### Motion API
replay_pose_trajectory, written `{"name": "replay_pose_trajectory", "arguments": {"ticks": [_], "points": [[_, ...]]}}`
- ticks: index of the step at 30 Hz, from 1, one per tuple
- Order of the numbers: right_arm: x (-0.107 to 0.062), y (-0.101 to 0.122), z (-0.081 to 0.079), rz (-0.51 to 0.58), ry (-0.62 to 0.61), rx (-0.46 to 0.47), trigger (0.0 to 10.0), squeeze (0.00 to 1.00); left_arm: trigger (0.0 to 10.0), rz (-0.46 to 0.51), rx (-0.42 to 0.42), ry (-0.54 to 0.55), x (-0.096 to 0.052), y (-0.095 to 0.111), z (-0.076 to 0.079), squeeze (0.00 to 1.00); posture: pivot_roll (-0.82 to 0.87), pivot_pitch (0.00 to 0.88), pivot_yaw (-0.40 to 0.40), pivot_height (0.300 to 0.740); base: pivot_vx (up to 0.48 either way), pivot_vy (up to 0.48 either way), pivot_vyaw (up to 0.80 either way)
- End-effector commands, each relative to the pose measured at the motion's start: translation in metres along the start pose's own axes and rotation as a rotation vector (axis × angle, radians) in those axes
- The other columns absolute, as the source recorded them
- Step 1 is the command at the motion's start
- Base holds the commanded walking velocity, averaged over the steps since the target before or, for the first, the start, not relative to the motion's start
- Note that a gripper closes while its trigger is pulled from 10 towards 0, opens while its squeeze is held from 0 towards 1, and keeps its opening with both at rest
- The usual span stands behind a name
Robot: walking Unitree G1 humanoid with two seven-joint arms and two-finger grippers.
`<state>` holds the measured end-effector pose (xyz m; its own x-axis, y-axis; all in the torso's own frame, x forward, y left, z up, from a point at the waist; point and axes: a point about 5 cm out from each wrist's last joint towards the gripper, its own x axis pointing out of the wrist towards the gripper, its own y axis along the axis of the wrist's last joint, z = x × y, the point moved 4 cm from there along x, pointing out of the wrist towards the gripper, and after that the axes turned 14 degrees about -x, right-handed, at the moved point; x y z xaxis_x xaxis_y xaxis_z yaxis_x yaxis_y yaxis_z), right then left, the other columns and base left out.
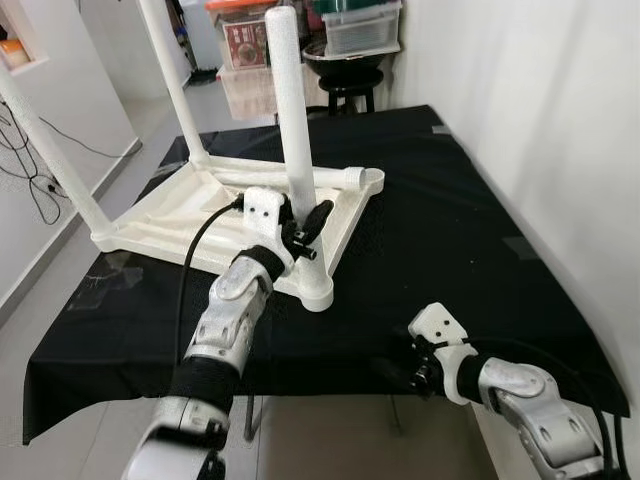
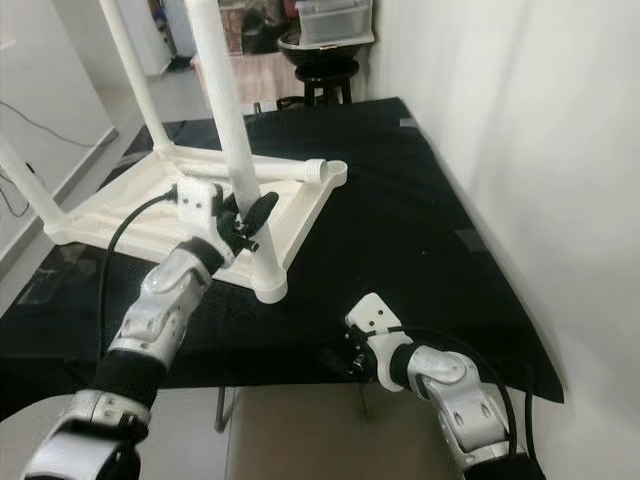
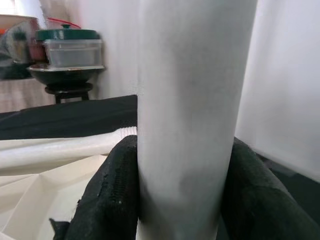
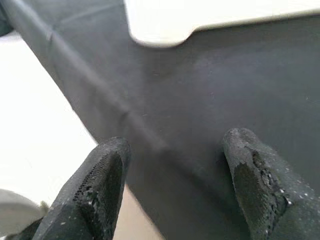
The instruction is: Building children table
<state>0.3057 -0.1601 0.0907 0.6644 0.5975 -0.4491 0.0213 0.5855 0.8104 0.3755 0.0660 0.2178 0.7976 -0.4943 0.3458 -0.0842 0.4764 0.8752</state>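
Turning the tabletop by a fitted leg is the step in hand: the left gripper [image 1: 303, 228] is clamped on the upright white leg [image 1: 291, 110], low down by the inverted white tabletop [image 1: 170, 215] on the black cloth [image 1: 450, 210]. Nearer the camera than the tabletop, the right gripper [image 4: 175, 175] hangs spread wide, holding nothing. Next, judged: swing the tabletop round by the leg, bringing the empty corner nearer.

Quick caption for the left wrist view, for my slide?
Left gripper clamped around an upright white table leg above the black cloth.

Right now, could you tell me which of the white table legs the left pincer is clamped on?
The left pincer grips the nearest upright leg, near its base; the two other legs stand farther back, untouched.
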Motion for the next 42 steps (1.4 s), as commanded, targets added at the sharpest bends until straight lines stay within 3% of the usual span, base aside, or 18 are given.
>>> {"name": "replay_pose_trajectory", "arguments": {"ticks": [1, 4, 6, 8, 14, 18, 19, 21, 22, 23, 24, 25, 27, 28, 29, 38, 39, 42], "points": [[0.005, 0.008, -0.003, 0.029, 0.042, -0.027, 10.0, 0.00, 0.0, -0.026, -0.104, -0.091, -0.008, -0.005, 0.019, 0.00, -0.13, 0.000, 0.031, 0.740, 0.000, 0.000, 0.00], [0.007, 0.013, -0.002, 0.048, 0.080, -0.044, 10.0, 0.00, 0.0, -0.051, -0.137, -0.154, -0.027, -0.003, 0.032, 0.00, -0.11, 0.000, 0.016, 0.740, 0.000, 0.000, 0.00], [0.007, 0.013, -0.002, 0.048, 0.080, -0.044, 10.0, 0.00, 0.0, -0.051, -0.137, -0.154, -0.027, -0.003, 0.032, 0.00, -0.11, 0.000, 0.016, 0.740, 0.000, 0.000, 0.00], [0.008, 0.018, -0.001, 0.066, 0.123, -0.063, 10.0, 0.00, 0.0, -0.088, -0.158, -0.197, -0.052, 0.000, 0.039, 0.00, -0.08, 0.000, -0.007, 0.740, 0.000, 0.000, 0.00], [0.010, 0.023, -0.002, 0.088, 0.173, -0.078, 10.0, 0.00, 0.0, -0.101, -0.195, -0.193, -0.076, 0.013, 0.037, 0.00, -0.05, 0.000, -0.024, 0.740, 0.000, 0.000, 0.00], [0.012, 0.028, -0.003, 0.110, 0.211, -0.089, 10.0, 0.00, 0.9, -0.129, -0.161, -0.151, -0.099, 0.021, 0.027, 0.00, -0.04, 0.000, -0.035, 0.740, 0.000, 0.000, 0.00], [0.013, 0.030, -0.004, 0.118, 0.226, -0.098, 10.0, 0.00, 6.4, -0.144, -0.121, -0.091, -0.109, 0.023, 0.014, 0.00, -0.03, 0.000, -0.041, 0.740, 0.000, 0.000, 0.00], [0.013, 0.030, -0.004, 0.118, 0.226, -0.098, 10.0, 0.00, 6.4, -0.144, -0.121, -0.091, -0.109, 0.023, 0.014, 0.00, -0.03, 0.000, -0.041, 0.740, 0.000, 0.000, 0.00], [0.016, 0.033, -0.002, 0.123, 0.245, -0.123, 10.0, 0.00, 10.0, -0.186, 0.020, 0.125, -0.131, 0.026, -0.028, 0.00, -0.01, 0.000, -0.049, 0.740, 0.000, 0.000, 0.00], [0.016, 0.033, -0.002, 0.123, 0.245, -0.123, 10.0, 0.00, 10.0, -0.186, 0.020, 0.125, -0.131, 0.026, -0.028, 0.00, -0.01, 0.000, -0.049, 0.740, 0.000, 0.000, 0.00], [0.018, 0.034, 0.000, 0.122, 0.248, -0.134, 10.0, 0.00, 10.0, -0.208, 0.100, 0.266, -0.143, 0.028, -0.053, 0.00, -0.01, 0.000, -0.050, 0.740, 0.000, 0.000, 0.00], [0.018, 0.034, 0.000, 0.122, 0.248, -0.134, 10.0, 0.00, 10.0, -0.208, 0.100, 0.266, -0.143, 0.028, -0.053, 0.00, -0.01, 0.000, -0.050, 0.740, 0.000, 0.000, 0.00], [0.019, 0.036, 0.002, 0.122, 0.248, -0.141, 10.0, 0.00, 10.0, -0.211, 0.175, 0.401, -0.153, 0.032, -0.077, 0.00, -0.01, 0.000, -0.051, 0.740, 0.000, 0.000, 0.00], [0.021, 0.037, 0.004, 0.123, 0.245, -0.147, 10.0, 0.00, 10.0, -0.193, 0.226, 0.507, -0.160, 0.038, -0.094, 1.00, -0.01, 0.000, -0.052, 0.740, 0.000, 0.000, 0.00], [0.021, 0.038, 0.004, 0.126, 0.249, -0.152, 10.0, 0.00, 10.0, -0.178, 0.248, 0.579, -0.164, 0.042, -0.104, 1.00, -0.01, 0.000, -0.052, 0.740, 0.000, 0.000, 0.00], [0.023, 0.042, 0.001, 0.131, 0.295, -0.201, 10.0, 0.00, 10.0, -0.111, 0.238, 0.666, -0.155, 0.054, -0.109, 1.00, -0.03, 0.000, -0.043, 0.740, 0.000, 0.000, 0.00], [0.025, 0.044, 0.003, 0.134, 0.300, -0.214, 10.0, 0.00, 10.0, -0.102, 0.219, 0.636, -0.148, 0.050, -0.102, 0.00, -0.03, 0.000, -0.044, 0.740, 0.000, 0.000, 0.00], [0.025, 0.044, 0.003, 0.134, 0.300, -0.214, 10.0, 0.00, 10.0, -0.102, 0.219, 0.636, -0.148, 0.050, -0.102, 0.00, -0.03, 0.000, -0.044, 0.740, 0.000, 0.000, 0.00]]}}
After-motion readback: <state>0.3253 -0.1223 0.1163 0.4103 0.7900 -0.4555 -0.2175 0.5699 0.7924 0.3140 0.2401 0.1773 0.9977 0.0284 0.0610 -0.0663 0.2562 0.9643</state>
